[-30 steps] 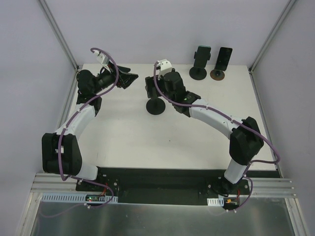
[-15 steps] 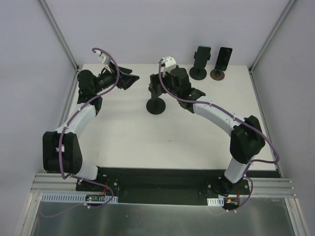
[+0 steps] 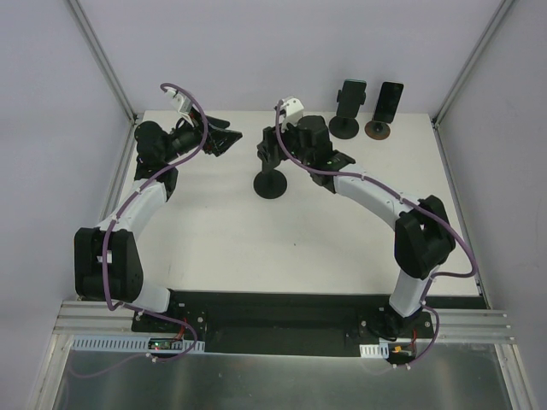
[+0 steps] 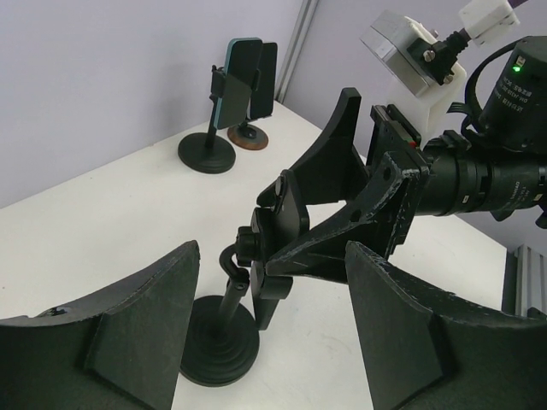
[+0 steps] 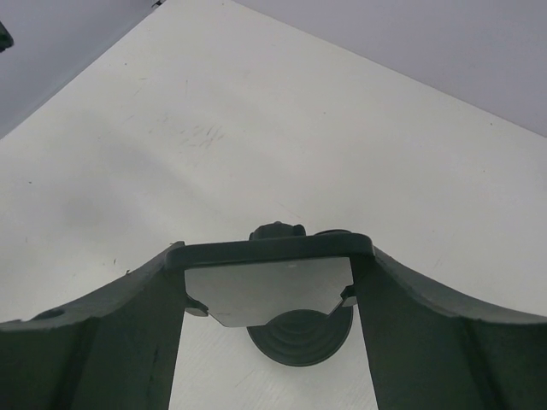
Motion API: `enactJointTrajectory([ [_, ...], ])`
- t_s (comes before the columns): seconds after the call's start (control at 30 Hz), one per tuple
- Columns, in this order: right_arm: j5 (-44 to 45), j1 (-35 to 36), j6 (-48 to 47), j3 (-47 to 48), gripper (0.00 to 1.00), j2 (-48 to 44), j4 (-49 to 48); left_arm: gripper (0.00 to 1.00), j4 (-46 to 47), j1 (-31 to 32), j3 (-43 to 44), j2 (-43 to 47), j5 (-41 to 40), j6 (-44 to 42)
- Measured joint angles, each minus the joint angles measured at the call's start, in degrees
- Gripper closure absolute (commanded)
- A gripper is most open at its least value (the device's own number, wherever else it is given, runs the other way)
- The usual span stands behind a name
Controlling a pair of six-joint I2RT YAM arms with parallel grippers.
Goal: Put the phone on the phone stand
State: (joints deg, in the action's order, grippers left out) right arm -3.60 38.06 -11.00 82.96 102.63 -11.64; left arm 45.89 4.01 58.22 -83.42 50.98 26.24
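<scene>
My right gripper (image 3: pixel 272 150) is shut on the phone (image 5: pixel 265 290), a dark slab with a reflective face, gripped by its two side edges. It holds the phone on the black phone stand (image 3: pixel 271 185), whose round base (image 5: pixel 299 340) and top knob (image 5: pixel 276 231) show directly beneath the phone. The left wrist view shows the stand's base (image 4: pixel 218 339) and post under the right gripper's fingers (image 4: pixel 333 166). My left gripper (image 3: pixel 224 139) is open and empty, a short way left of the stand, pointing at it.
Two other stands with phones on them stand at the back right: a black one (image 3: pixel 346 107) and one with a brown base (image 3: pixel 385 108). Frame posts rise at the table's back corners (image 3: pixel 128 109).
My right gripper has closed on the phone, staying over the stand. The left arm has barely moved.
</scene>
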Motion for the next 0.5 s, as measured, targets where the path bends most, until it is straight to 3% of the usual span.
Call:
enactJointTrajectory([
  [0.1,0.44,0.09,-0.22,0.00,0.65,0.00,-0.11,0.32,-0.09,0.00,0.02,-0.02,0.00,0.02],
  [0.13,0.74,0.11,-0.22,-0.02,0.77,0.00,-0.13,0.32,-0.09,0.00,0.02,-0.04,0.00,0.02],
  [0.23,2.49,0.35,-0.13,-0.02,0.99,0.00,-0.46,0.33,-0.39,0.00,0.02,-0.04,-0.02,0.02],
  [0.5,17.49,0.87,-0.70,4.02,0.99,3.45,-1.05,0.33,-3.23,0.00,0.15,-0.07,-0.61,-0.79],
])
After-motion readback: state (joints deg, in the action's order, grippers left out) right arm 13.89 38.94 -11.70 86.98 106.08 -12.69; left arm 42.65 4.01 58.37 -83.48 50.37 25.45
